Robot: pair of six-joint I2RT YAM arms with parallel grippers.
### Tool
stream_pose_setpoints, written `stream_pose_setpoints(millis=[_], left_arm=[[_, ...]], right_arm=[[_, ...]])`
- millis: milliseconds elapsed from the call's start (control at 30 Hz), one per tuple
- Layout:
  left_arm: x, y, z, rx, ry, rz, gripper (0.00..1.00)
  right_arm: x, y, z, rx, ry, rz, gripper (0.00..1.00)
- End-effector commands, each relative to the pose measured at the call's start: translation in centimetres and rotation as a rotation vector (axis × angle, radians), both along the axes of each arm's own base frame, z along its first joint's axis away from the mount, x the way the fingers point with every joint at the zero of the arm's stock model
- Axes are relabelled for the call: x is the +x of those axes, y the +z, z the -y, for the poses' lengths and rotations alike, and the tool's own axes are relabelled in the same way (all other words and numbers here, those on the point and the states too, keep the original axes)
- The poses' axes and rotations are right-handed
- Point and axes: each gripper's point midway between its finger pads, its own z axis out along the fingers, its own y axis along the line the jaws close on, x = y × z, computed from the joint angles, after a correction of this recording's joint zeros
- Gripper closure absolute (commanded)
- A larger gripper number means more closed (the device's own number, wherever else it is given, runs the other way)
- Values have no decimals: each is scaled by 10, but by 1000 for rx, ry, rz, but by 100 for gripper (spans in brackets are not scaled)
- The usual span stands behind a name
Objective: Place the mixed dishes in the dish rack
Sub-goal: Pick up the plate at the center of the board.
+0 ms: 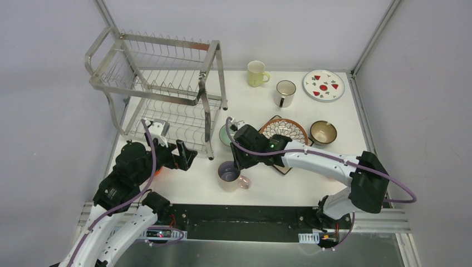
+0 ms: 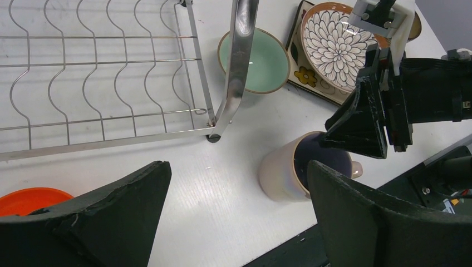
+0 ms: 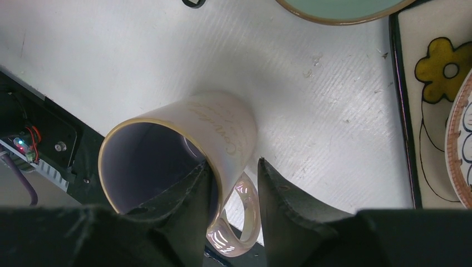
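My right gripper (image 3: 234, 163) is shut on the pink mug with a lilac inside (image 3: 217, 122), one finger inside the rim, the other outside the handle. The mug (image 1: 229, 175) stands upright near the table's front. My left gripper (image 2: 238, 167) is open and empty, high over the table in front of the silver dish rack (image 1: 161, 83), which holds nothing. An orange bowl (image 2: 30, 201) lies beside its left finger. The mint bowl (image 1: 225, 135) sits by the rack's right leg. The petal plate (image 1: 284, 130) lies on the flowered square plate (image 2: 311, 78).
At the back right stand a yellow mug (image 1: 256, 73), a white mug (image 1: 285, 93) and the red-fruit plate (image 1: 324, 85). The brown bowl (image 1: 323, 132) sits right of the petal plate. The table's front edge and a black rail (image 1: 250, 214) run just in front of the pink mug.
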Motion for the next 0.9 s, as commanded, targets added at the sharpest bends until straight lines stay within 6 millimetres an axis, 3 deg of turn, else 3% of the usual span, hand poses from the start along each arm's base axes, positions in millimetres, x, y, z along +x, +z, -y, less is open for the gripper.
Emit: stream_pose_setpoints(millis=[0,200,333,600,867], left_arm=[[4,2,4,3,-11,4,2],[4,1,4,6,-13,4,2],[4,2,4,6,-15,6,2],[2,2,4,7,-17,10,2],[3,2,4,8,-20,10,2]], right_arm=[[6,28,2,54,-31,49,62],[5,57,5,139,-53,48,60],[18,58,25,119,-133,72,60],[56,24,120,74,-597,8,58],[61,7,222,99,-1008,53,57]])
